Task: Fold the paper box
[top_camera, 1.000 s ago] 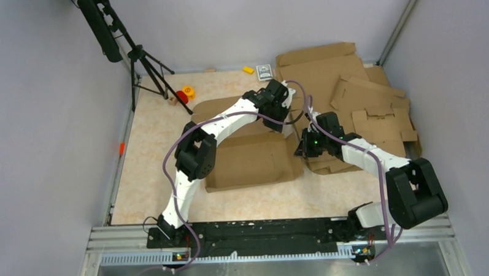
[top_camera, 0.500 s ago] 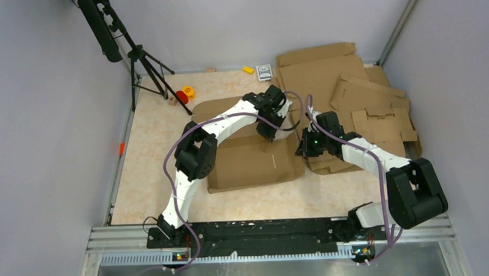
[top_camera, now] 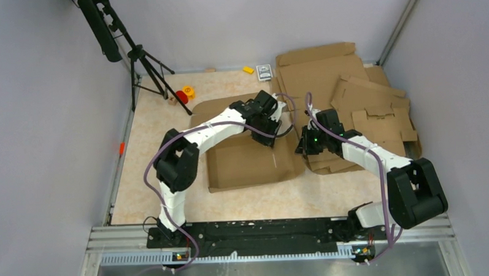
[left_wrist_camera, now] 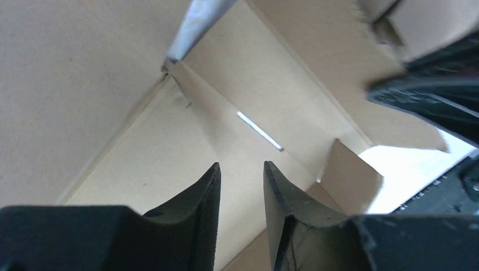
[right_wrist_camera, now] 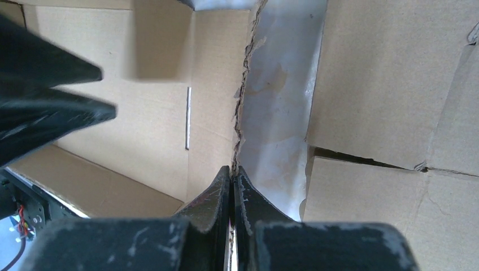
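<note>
A: Cardboard first: where is the paper box point(top_camera: 249, 159)?
B: It sits partly folded near the middle of the table point(top_camera: 156, 135), with its right edge next to a heap of other blanks point(top_camera: 376, 109) in the far right corner.
A: And the arms?
B: The left gripper point(left_wrist_camera: 242, 169) hangs over the far part of the box, fingers spread, nothing between them. The right gripper point(right_wrist_camera: 232, 169) is pressed together at the box's right edge.
</note>
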Robot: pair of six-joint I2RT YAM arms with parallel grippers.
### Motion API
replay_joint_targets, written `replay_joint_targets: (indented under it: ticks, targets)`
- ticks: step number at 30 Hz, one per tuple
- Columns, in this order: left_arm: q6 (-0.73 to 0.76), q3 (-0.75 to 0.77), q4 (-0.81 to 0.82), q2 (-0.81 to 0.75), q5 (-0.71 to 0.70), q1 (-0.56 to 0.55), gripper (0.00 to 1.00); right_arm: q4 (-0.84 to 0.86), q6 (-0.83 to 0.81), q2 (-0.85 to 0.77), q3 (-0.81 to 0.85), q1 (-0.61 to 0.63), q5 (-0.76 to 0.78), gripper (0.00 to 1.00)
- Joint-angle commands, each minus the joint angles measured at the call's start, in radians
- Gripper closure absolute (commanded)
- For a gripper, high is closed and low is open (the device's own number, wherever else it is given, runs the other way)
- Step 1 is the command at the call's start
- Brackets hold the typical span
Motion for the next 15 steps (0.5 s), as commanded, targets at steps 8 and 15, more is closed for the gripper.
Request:
replay_joint_targets:
  ticks: [8,15]
  targets:
    - [-0.179,-0.195,0.16,-0.256,-0.052,-0.191,0.34,0.038,-0.005,-0.005,0.022,0.006,-0.01,1.0]
    - [-0.242,-0.162,0.096,-0.187,-0.147,-0.269,0.31,0.031,0.006,-0.016,0.033,0.007,-0.036,1.0]
